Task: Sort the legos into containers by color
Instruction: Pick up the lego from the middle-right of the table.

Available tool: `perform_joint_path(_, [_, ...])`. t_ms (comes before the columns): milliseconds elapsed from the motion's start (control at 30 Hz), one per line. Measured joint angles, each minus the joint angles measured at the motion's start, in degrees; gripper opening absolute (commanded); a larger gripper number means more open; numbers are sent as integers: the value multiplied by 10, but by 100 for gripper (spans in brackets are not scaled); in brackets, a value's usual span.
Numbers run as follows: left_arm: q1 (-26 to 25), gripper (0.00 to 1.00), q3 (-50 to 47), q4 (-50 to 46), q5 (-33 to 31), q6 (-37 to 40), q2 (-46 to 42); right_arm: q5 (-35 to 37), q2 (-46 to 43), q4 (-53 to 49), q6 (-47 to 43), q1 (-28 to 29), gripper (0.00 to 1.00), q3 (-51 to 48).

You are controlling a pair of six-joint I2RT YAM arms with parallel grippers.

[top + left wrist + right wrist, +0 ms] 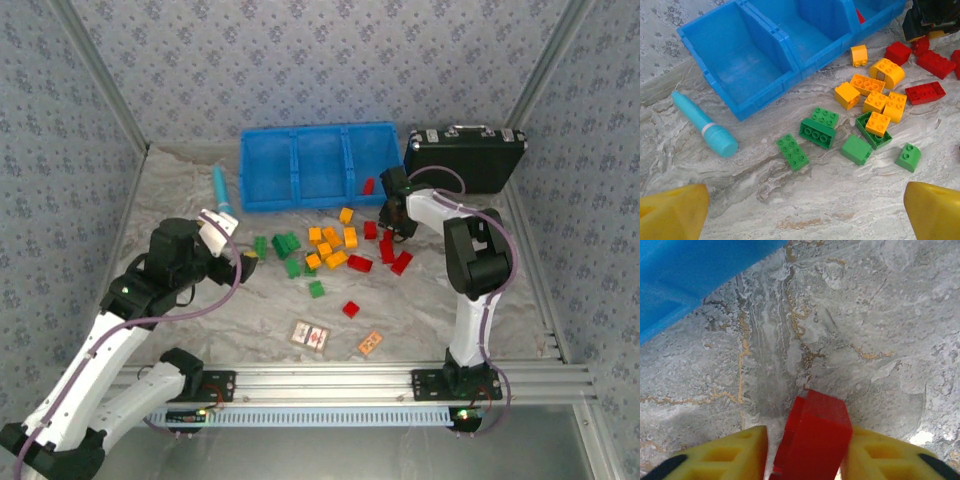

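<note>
The legos (330,250) lie scattered on the tabletop (420,320) just in front of the blue tray (290,204): greens toward its left, orange-yellows at its middle, reds toward its right end. One red brick (368,186) lies in the tray's right compartment; the other two compartments show bare floors. The right gripper (807,440), just in front of that compartment, is closing on a red lego (815,425). The left gripper (805,210), spread wide, hangs on the near side of the tray's left end. The print on the two cards (312,336) is too small to read.
</note>
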Motion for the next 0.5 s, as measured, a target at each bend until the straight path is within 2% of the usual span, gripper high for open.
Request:
perform_joint_path(167, [0,100,0,0,0,0,2,3,0,-2,-10,-1,19,3])
perform_joint_path(333, [0,100,0,0,0,0,12,5,0,-25,-43,-1,14,23])
perform_joint_path(500, [0,100,-1,0,1,-4,16,4,1,-58,-104,0,14,126])
